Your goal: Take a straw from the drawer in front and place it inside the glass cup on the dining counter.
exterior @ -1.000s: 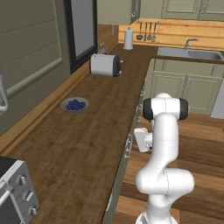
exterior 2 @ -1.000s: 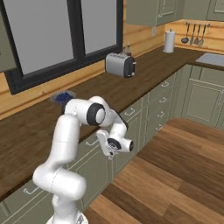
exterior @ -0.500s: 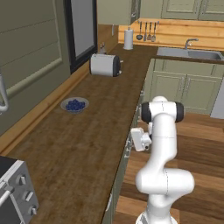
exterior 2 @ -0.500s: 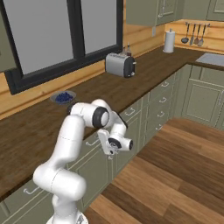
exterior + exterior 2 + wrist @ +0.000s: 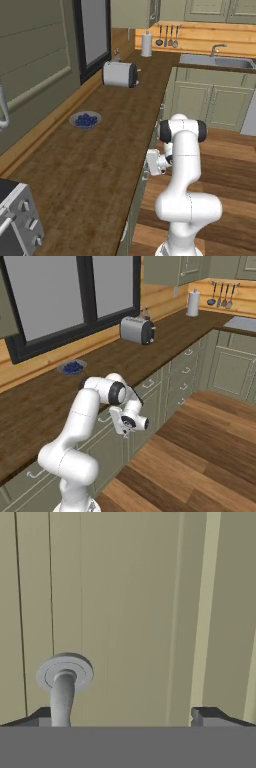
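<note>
My gripper [image 5: 127, 717] is open and held close against a shut sage-green drawer [image 5: 130, 612] under the dark wood worktop [image 5: 100, 165]. A grey handle post [image 5: 62, 689] with a round mount stands just inside my left fingertip [image 5: 40, 716]; nothing else is between the fingers. From the base views the hand [image 5: 153, 163] [image 5: 129, 422] presses in at the cabinet face below the worktop edge. The straw, the glass cup and the dining counter are out of view.
On the worktop stand a silver toaster [image 5: 120, 74], a bowl of blueberries [image 5: 85, 120], a paper towel roll [image 5: 146, 45] and a toaster oven [image 5: 15, 220]. A sink [image 5: 215, 61] lies at the far corner. Open wood floor [image 5: 200, 446] spreads to the right.
The arm has sunk a little and carried the hand slightly nearer the drawer front. The jaws have stayed wide open.
</note>
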Tool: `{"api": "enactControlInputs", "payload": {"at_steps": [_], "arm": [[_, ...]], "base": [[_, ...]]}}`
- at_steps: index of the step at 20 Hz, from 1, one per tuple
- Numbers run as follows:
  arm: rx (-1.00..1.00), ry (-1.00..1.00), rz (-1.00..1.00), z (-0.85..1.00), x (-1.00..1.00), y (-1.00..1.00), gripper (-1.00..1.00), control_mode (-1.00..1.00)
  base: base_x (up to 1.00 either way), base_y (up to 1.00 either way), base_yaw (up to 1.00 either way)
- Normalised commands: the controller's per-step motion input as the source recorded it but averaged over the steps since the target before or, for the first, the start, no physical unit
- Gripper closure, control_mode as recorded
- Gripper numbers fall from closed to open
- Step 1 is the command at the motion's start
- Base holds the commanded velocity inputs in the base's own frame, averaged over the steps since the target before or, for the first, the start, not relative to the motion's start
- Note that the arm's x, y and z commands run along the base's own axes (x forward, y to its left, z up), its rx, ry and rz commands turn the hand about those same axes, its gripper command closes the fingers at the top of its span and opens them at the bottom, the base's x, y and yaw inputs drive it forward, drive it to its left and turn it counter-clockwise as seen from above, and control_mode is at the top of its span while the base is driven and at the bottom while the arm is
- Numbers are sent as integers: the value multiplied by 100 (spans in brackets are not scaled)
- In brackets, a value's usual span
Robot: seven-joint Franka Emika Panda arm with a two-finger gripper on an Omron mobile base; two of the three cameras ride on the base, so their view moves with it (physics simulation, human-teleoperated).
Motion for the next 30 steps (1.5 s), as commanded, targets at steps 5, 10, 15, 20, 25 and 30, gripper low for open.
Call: {"api": "enactControlInputs", "payload": {"at_steps": [5,10,15,20,25,30], "arm": [[0,0,1,-15,0,23,-100,-100],[0,0,0,-20,0,23,100,-100],[0,4,0,-15,3,17,100,-100],[0,11,0,-10,0,0,100,-100],[0,5,0,-16,-5,0,100,-100],[0,0,0,0,-40,-12,100,-100]], "base": [[0,0,0],[0,0,0],[0,0,0],[0,0,0],[0,0,0],[0,0,0]]}}
